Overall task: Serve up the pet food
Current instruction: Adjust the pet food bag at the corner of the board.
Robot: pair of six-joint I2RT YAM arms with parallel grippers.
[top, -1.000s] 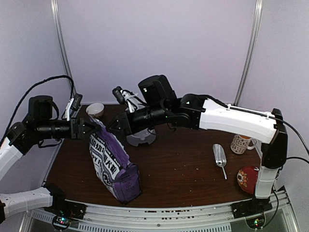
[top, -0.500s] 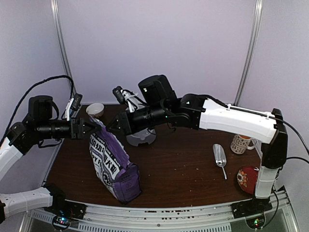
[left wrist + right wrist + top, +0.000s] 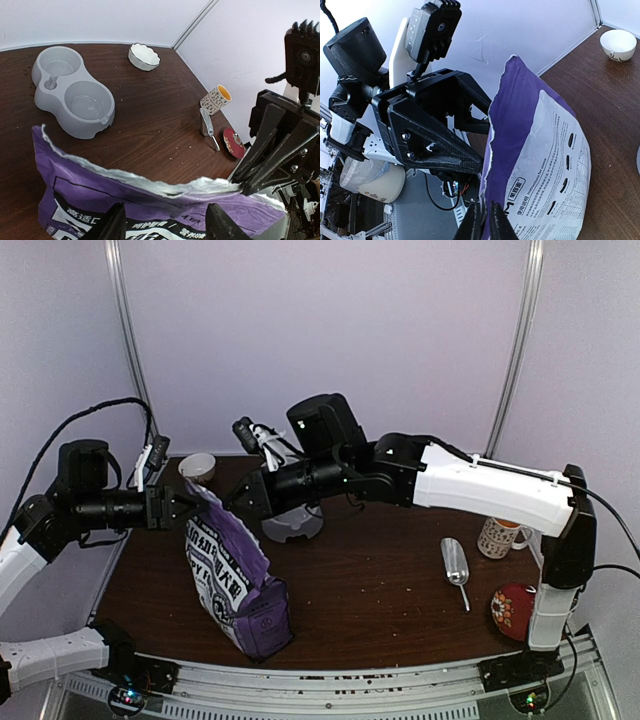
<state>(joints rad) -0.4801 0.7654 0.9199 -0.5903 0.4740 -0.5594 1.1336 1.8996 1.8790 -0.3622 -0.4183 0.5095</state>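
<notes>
Seen from above, a purple bag [image 3: 235, 580] with white print stands upright on a dark wooden table [image 3: 370, 590], near its front left; its torn top is open and shows a silver lining; the pet food itself is not visible and is judged to be inside this bag, while a few specks on the table are too small to identify; two robot arms meet at the bag's top edge from opposite sides, apparently to spread the mouth open; the right gripper [image 3: 233, 503] reaches across from the right and its jaws are pinched narrow on the rim, holding that side taut; the left gripper [image 3: 190, 505] comes in level from the left with its jaws spread wide, the near wall of the bag lying between and just ahead of its fingers [image 3: 116, 222]; whether they touch the bag cannot be told; a grey double bowl [image 3: 75, 97] sits behind the bag, both wells empty, so no food is served yet; a metal scoop [image 3: 455, 562] lies well apart to the right, untouched, near a patterned mug [image 3: 216, 98] and a red plate [image 3: 515, 608]; a small white bowl [image 3: 144, 56] sits at the far edge; the likely next need is a firm left-side grip so the bag can be held open.
</notes>
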